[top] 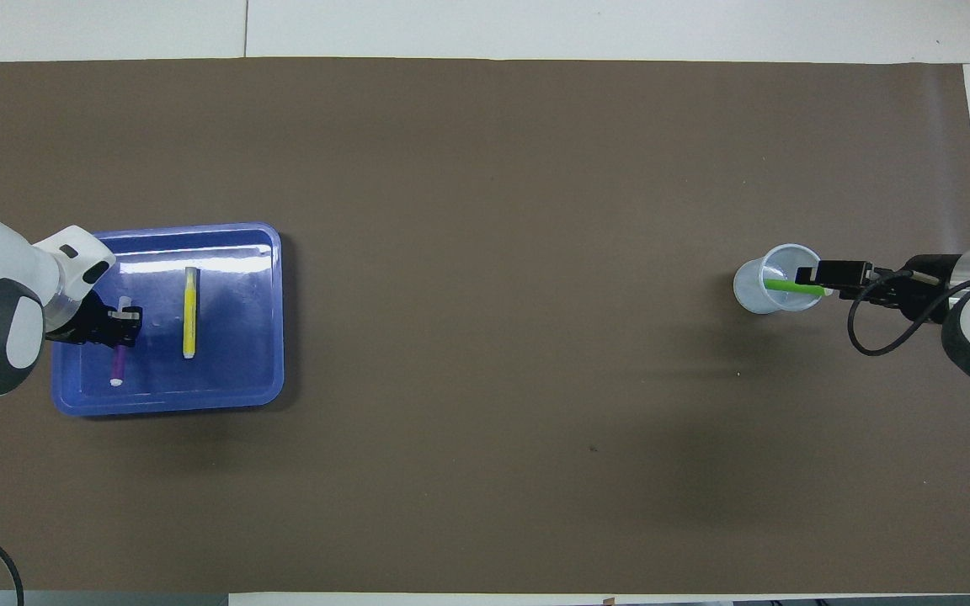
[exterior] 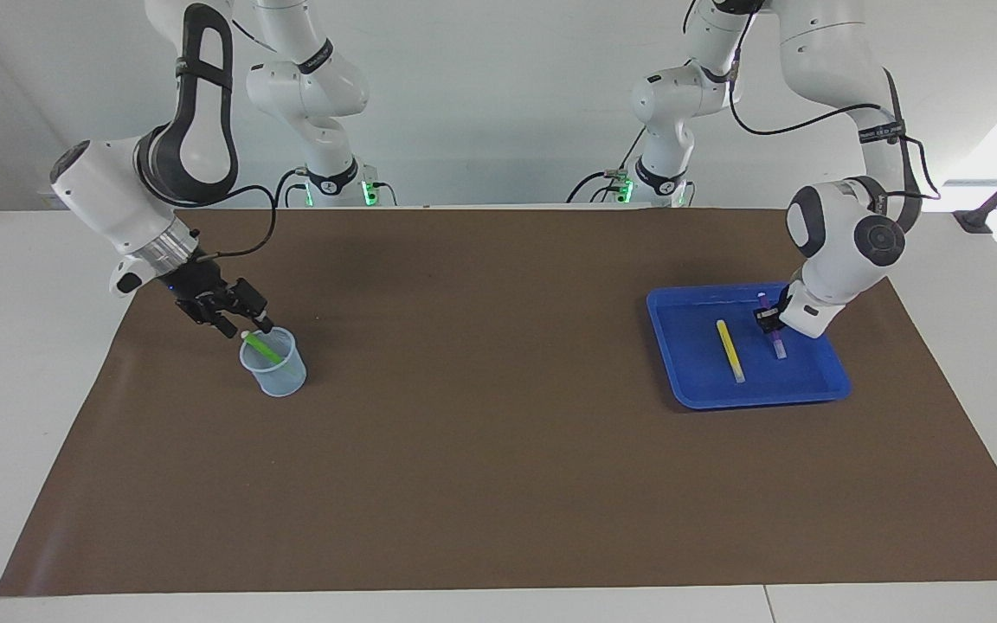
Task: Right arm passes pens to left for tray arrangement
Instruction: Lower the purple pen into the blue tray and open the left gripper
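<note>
The blue tray [exterior: 699,396] [top: 167,402] lies toward the left arm's end of the table. In it a yellow pen [exterior: 730,350] [top: 189,311] lies flat. Beside that pen, my left gripper [exterior: 771,324] [top: 124,325] is low in the tray, shut on a purple pen [exterior: 779,348] [top: 118,367] whose free end reaches the tray floor. Toward the right arm's end, a green pen [exterior: 263,350] [top: 788,286] leans in a pale cup [exterior: 278,378] [top: 753,290]. My right gripper [exterior: 246,328] [top: 826,284] is over the cup's rim, open, its fingertips on either side of the pen's whitish top end.
A brown mat [exterior: 498,450] covers most of the white table. A black cable [top: 872,337] loops from the right wrist near the cup.
</note>
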You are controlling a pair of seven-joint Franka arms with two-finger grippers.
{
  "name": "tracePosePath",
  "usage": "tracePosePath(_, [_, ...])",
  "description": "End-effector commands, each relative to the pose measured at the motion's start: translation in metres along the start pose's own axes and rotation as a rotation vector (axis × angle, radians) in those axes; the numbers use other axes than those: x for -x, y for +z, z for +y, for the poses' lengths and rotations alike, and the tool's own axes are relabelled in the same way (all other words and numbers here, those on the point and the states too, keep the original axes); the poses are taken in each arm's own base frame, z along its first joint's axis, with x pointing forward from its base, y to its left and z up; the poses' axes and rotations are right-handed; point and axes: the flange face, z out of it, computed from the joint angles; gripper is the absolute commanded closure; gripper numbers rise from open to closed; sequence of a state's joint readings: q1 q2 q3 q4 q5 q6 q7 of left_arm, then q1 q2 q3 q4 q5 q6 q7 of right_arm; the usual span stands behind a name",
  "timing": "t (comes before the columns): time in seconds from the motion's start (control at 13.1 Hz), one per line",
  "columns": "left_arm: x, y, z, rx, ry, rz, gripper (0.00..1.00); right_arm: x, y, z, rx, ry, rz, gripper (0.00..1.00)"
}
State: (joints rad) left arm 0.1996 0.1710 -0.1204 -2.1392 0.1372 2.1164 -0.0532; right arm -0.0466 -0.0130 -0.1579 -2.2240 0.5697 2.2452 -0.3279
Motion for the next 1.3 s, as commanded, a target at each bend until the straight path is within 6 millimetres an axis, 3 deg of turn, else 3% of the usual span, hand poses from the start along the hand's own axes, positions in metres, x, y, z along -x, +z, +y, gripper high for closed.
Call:
tracePosePath(0.0, [-0.001,0.003,-0.001,-0.016,-0.005,0.019,1.00,0.005,0.002,0.003,-0.014,0.026,0.013,0.14])
tracePosePath(0.08, [-0.001,0.003,-0.002,-0.016,-0.001,0.017,1.00,0.006,0.002,0.003,-0.014,0.026,0.013,0.17])
tracePosePath(0.15, [0.000,0.003,-0.002,-0.016,0.005,0.018,0.06,0.006,0.002,0.003,-0.014,0.026,0.013,0.23])
tracePosePath(0.23, [0.000,0.003,-0.002,-0.016,0.007,0.014,0.00,0.006,0.002,0.003,-0.014,0.026,0.013,0.36])
tracePosePath(0.38, [0.000,0.004,-0.001,-0.016,0.009,0.011,0.00,0.006,0.002,0.003,-0.014,0.026,0.013,0.61])
tracePosePath(0.61, [0.000,0.004,-0.002,-0.016,0.009,0.011,0.00,0.006,0.002,0.003,-0.014,0.026,0.013,0.78])
tracePosePath(0.84, [0.000,0.004,-0.003,-0.016,0.008,0.014,0.00,0.005,0.003,0.002,-0.013,0.024,0.014,0.78])
tracePosePath(0.92, [0.000,0.004,-0.003,-0.016,0.008,0.014,0.00,0.004,0.001,0.002,-0.014,0.021,0.015,0.73])
tracePosePath(0.99, [0.000,0.004,-0.008,-0.014,0.000,0.011,0.00,0.003,0.001,0.001,-0.014,0.018,0.015,0.57])
tracePosePath(1.15, [-0.001,0.000,-0.007,-0.013,0.001,-0.001,0.00,0.000,-0.003,-0.001,-0.005,-0.006,0.015,0.54])
tracePosePath(1.22, [-0.004,-0.016,-0.007,-0.009,-0.004,-0.019,0.00,-0.002,-0.004,-0.003,-0.004,-0.012,0.016,0.54])
